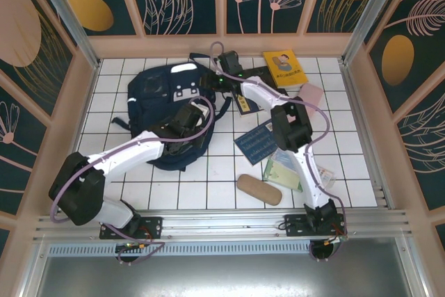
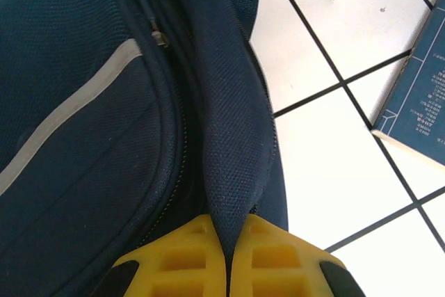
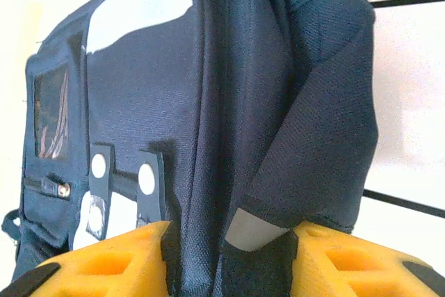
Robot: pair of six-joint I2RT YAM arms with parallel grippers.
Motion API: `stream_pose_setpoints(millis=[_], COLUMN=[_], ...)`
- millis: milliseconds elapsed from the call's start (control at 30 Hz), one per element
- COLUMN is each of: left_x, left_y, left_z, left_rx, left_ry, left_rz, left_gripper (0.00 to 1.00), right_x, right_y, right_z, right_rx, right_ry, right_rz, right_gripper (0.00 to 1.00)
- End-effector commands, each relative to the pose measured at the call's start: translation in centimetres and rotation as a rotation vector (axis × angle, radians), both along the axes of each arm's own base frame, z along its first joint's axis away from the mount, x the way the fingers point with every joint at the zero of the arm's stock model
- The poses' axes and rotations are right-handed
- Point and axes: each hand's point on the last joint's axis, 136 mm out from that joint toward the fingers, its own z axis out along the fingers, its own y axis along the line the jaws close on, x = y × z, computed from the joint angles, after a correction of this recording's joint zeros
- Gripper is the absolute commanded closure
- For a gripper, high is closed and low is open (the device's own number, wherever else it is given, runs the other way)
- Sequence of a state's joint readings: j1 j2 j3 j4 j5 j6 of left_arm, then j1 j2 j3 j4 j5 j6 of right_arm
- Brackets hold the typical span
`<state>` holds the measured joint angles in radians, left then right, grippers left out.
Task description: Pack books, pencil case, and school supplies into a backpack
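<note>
The navy backpack (image 1: 163, 106) lies on the white tiles at the left. My left gripper (image 1: 195, 117) is shut on a fold of the backpack's (image 2: 83, 102) fabric, pinched between the yellow fingers (image 2: 182, 255). My right gripper (image 1: 218, 67) is at the backpack's top edge. It (image 3: 229, 255) stands open, and loose backpack (image 3: 153, 81) fabric hangs between the parted pads. To the right lie the books: a yellow one (image 1: 285, 67), a dark blue one (image 1: 259, 141) and a black one (image 1: 244, 99) under the right arm. A tan case (image 1: 259, 189), a pink pouch (image 1: 311, 94) and a pale green packet (image 1: 285, 167) lie there too.
Wooden walls and metal posts (image 1: 358, 29) ring the tiled floor. The right arm (image 1: 288, 130) reaches over the blue book and the packet. The blue book (image 2: 421, 109) lies just right of the left gripper. Bare tiles (image 1: 201, 193) run along the near edge.
</note>
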<state>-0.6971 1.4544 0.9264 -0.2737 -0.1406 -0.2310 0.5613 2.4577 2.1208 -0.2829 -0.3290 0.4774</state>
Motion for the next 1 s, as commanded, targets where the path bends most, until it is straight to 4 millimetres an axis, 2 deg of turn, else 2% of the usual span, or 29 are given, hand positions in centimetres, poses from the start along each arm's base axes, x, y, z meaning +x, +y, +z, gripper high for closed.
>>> stream_pose_setpoints(millis=[0, 67, 133, 233, 267, 367, 433, 467, 533, 633, 733, 833, 900, 967], left_x=[-0.6, -0.3, 0.3, 1.7, 3.0, 5.4, 6.6, 7.2, 8.4, 10.1, 10.5, 10.8, 10.8, 10.5], left_y=[-1.5, -1.6, -1.4, 0.1, 0.5, 2.2, 1.8, 1.1, 0.1, -0.7, -1.6, -0.9, -0.7, -1.4], left_z=[1.3, 1.2, 1.1, 1.1, 2.4, 3.2, 3.6, 3.3, 2.3, 0.5, 0.9, 2.2, 2.4, 3.1], left_rx=[-0.096, -0.094, -0.082, -0.088, -0.132, -0.214, -0.241, -0.244, -0.235, -0.231, -0.268, -0.270, -0.252, -0.276], left_ry=[0.019, 0.022, 0.016, 0.010, -0.008, -0.014, -0.015, -0.004, 0.023, 0.058, 0.055, 0.029, 0.057, 0.078], left_rz=[-0.016, -0.006, 0.020, 0.096, 0.131, 0.209, 0.189, 0.166, 0.141, 0.134, 0.102, 0.156, 0.178, 0.150], left_gripper=[1.00, 1.00, 1.00, 1.00, 1.00, 1.00, 1.00, 0.96, 0.92, 0.82, 0.62, 0.47, 0.44, 0.42], right_x=[-1.0, -1.3, -1.1, -0.3, -0.2, -0.3, -1.0, -1.5, -1.3, -2.7, -5.0, -8.3, -10.4, -12.2], right_y=[3.1, 4.4, 4.8, 2.9, 1.8, -1.8, -4.0, -5.0, -9.0, -13.7, -17.6, -20.5, -22.2, -24.0], right_z=[-0.2, 0.6, 1.3, 3.1, 4.3, 7.8, 9.6, 10.4, 11.2, 11.3, 10.9, 10.1, 9.5, 8.6], right_rx=[0.042, 0.075, 0.081, 0.028, 0.021, 0.000, -0.017, -0.030, -0.059, -0.099, -0.110, -0.129, -0.132, -0.121], right_ry=[0.030, 0.019, 0.005, -0.044, -0.066, -0.143, -0.177, -0.189, -0.193, -0.193, -0.155, -0.128, -0.104, -0.074], right_rz=[0.095, 0.132, 0.134, 0.060, 0.034, -0.061, -0.105, -0.129, -0.220, -0.334, -0.407, -0.445, -0.469, -0.497], right_gripper=[0.55, 0.55, 0.55, 0.54, 0.54, 0.31, 0.31, 0.31, 0.31, 0.32, 0.32, 0.33, 0.33, 0.32])
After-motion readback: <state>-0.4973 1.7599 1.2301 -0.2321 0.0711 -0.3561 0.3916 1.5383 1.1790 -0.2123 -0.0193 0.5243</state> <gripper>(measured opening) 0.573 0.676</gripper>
